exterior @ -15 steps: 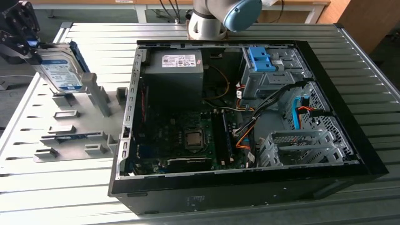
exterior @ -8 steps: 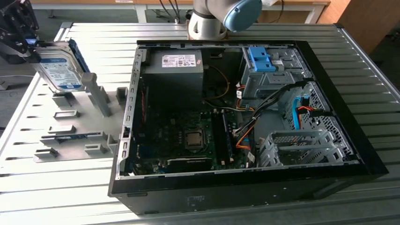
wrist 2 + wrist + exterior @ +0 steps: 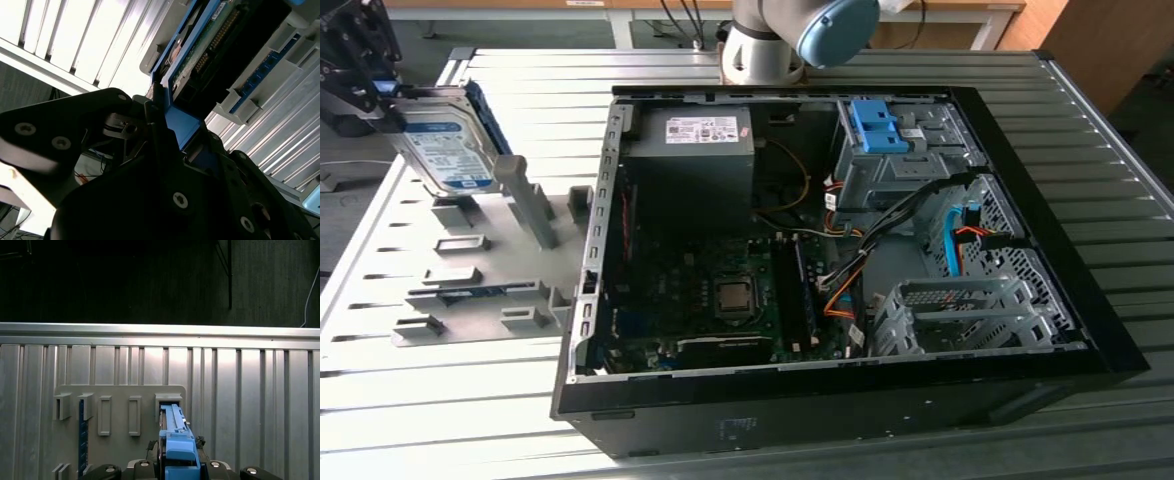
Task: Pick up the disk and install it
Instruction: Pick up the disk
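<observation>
the disk (image 3: 447, 145) stands on edge, slightly tilted, likely because the grey slotted rack (image 3: 467, 300) beneath it stores parts upright (whether its lower edge is clear of the slot i cannot tell). the hand (image 3: 380, 100) is closed on the disk's blue end piece, 1 finger on either side in both wrist views, leaving the labelled face free. well apart, toward the exterior view's right, the open computer case (image 3: 1107, 340) lies on the table (image 3: 454, 420), with its drive cage (image 3: 894, 170) facing up for access.
</observation>
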Available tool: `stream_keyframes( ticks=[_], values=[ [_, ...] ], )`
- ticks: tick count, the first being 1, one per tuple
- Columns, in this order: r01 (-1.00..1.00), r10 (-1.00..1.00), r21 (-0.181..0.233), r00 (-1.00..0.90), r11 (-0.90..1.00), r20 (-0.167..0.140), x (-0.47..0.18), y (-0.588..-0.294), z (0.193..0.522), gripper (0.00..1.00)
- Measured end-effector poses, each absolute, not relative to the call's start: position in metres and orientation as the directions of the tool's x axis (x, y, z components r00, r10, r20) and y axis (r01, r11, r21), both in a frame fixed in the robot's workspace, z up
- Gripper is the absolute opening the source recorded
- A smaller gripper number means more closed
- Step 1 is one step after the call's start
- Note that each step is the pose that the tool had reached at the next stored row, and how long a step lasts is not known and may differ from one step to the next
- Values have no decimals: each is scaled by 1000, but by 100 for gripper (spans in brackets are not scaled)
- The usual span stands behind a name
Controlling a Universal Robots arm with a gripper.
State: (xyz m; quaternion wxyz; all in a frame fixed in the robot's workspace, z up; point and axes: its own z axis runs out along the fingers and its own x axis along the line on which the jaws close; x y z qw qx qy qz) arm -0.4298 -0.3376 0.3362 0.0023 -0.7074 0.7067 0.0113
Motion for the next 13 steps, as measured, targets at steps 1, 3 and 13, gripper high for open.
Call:
stream_keyframes(
  ticks=[1,3,13],
  values=[
    [-1000,-1000,13,1,-1,-19,-430,-338,336,36],
    [-1000,-1000,13,1,-1,-19,-430,-338,337,36],
    [-1000,-1000,13,1,-1,-19,-430,-338,343,36]
  ],
)
